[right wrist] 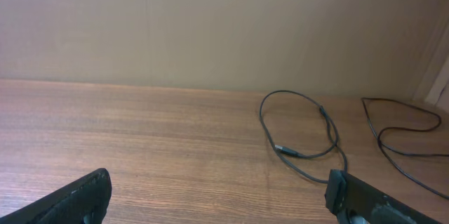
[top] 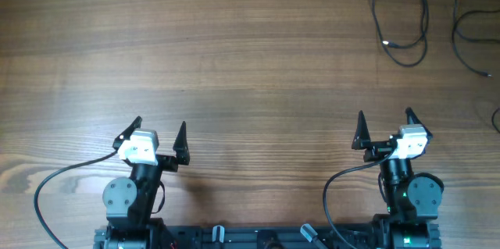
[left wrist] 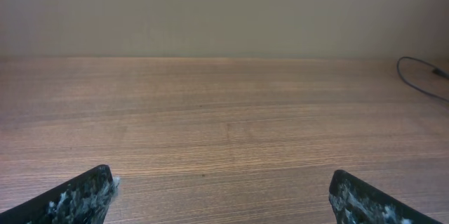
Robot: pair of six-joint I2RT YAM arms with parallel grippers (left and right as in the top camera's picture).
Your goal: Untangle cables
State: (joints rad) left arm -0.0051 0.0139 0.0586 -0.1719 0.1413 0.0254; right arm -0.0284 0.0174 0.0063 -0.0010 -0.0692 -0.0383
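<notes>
Two loose black cables lie apart at the far right of the table: one loop point(top: 426, 16) with a small plug end, and another cable point(top: 456, 38) running off the right edge. Both grippers are near the front edge, far from them. My left gripper point(top: 160, 128) is open over bare wood, as the left wrist view point(left wrist: 221, 182) confirms. My right gripper point(top: 384, 120) is also open and holds nothing point(right wrist: 219, 182). In the right wrist view the looped cable's plug point(right wrist: 286, 151) lies ahead, to the right, with the second cable point(right wrist: 381, 136) further right.
A short piece of another black cord point(top: 496, 120) shows at the right edge. The tip of a cable point(left wrist: 421, 78) appears at the far right of the left wrist view. Thick arm wires point(top: 47, 186) curl beside each base. A plain wall stands behind the wooden table point(top: 234, 62).
</notes>
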